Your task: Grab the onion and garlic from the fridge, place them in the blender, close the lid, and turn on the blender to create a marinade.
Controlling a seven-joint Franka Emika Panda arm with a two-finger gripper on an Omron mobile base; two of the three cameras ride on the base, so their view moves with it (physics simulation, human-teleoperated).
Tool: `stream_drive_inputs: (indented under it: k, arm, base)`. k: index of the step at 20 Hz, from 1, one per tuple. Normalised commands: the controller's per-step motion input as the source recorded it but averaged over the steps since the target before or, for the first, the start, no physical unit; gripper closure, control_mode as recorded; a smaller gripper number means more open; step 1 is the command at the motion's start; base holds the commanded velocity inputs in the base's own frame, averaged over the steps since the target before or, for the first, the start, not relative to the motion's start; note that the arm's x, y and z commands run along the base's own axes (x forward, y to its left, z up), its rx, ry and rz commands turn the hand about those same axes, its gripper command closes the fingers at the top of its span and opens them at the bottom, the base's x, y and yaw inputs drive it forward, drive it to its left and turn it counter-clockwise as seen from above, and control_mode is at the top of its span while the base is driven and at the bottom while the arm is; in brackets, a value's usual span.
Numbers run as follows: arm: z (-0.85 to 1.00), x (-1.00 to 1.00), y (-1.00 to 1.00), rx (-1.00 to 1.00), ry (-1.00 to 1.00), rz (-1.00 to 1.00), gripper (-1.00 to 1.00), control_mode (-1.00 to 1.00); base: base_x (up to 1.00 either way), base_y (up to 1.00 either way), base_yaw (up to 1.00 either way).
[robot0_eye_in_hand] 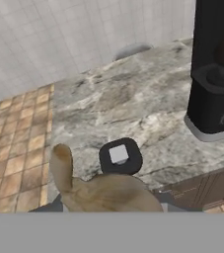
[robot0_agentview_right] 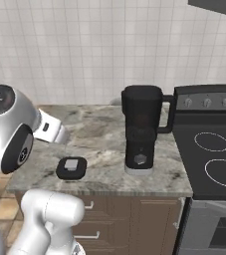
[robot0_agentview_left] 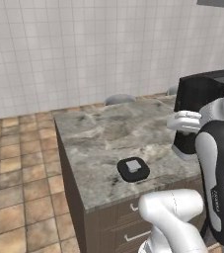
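Note:
The garlic [robot0_eye_in_hand: 101, 190], a tan-brown knobbly lump, sits at the bottom of the hand view with my gripper [robot0_agentview_left: 175, 123] shut on it; the fingertips are hidden behind it. I hold it above the counter's front edge, near the lid [robot0_eye_in_hand: 120, 156], a flat black cap with a grey knob lying on the counter [robot0_agentview_left: 108, 133]. The lid [robot0_agentview_left: 133, 169] [robot0_agentview_right: 71, 167] lies left of the blender [robot0_agentview_right: 142, 132] [robot0_agentview_left: 195, 118] [robot0_eye_in_hand: 214, 74], whose jar stands uncovered. A dim reddish shape shows through the dark jar; I cannot tell whether it is the onion. The fridge is out of view.
A black stove [robot0_agentview_right: 214, 144] adjoins the counter to the blender's right. Wooden drawers [robot0_agentview_right: 97, 219] run under the counter front. Tiled floor [robot0_agentview_left: 19, 173] lies left of the counter, a white tiled wall behind. My arm's elbow [robot0_agentview_right: 10, 129] hangs over the left front corner.

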Motion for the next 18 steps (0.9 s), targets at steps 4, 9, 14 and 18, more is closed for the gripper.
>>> stream_drive_inputs:
  k: [4, 9, 14, 18]
  arm:
    - [1.0, 0.36, -0.4, -0.01, 0.0, -0.03, 1.0, -1.0]
    - [0.39, 0.33, -0.58, 0.0, 0.0, -0.07, 1.0, -1.0]
    - [0.0, 0.52, -0.66, 0.0, 0.0, -0.06, 1.0, -1.0]
    - [0.07, 0.67, -0.48, -0.02, 0.0, 0.0, 1.0, -1.0]
  base:
    - [0.0, 0.0, 0.0]
    - [0.0, 0.0, 0.0]
    - [0.0, 0.0, 0.0]
    - [0.0, 0.0, 0.0]
